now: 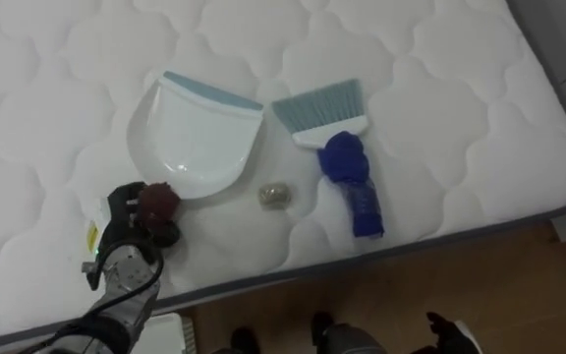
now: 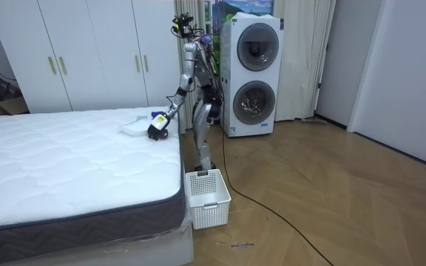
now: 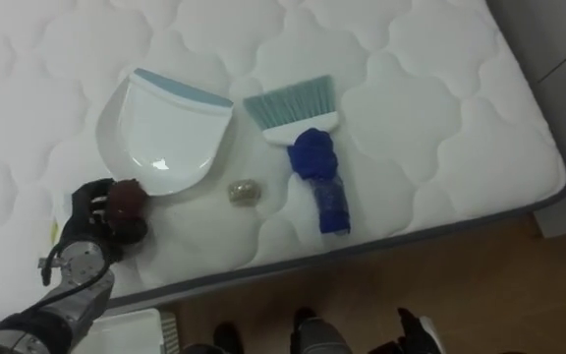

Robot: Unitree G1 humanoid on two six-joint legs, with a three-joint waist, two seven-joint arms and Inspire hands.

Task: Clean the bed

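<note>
Left hand fingers closing on red object by pan; I worry it twists, nudging wad off bed.

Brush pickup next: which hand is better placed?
Right, probably. The brush lies right of the dustpan, on the side where the right hand hangs low. The left hand, by the dustpan's near edge, is curled on a dark red object.

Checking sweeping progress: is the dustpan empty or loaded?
Empty: the dustpan is bare white inside, and the small crumpled scrap lies on the mattress just outside it.
</note>
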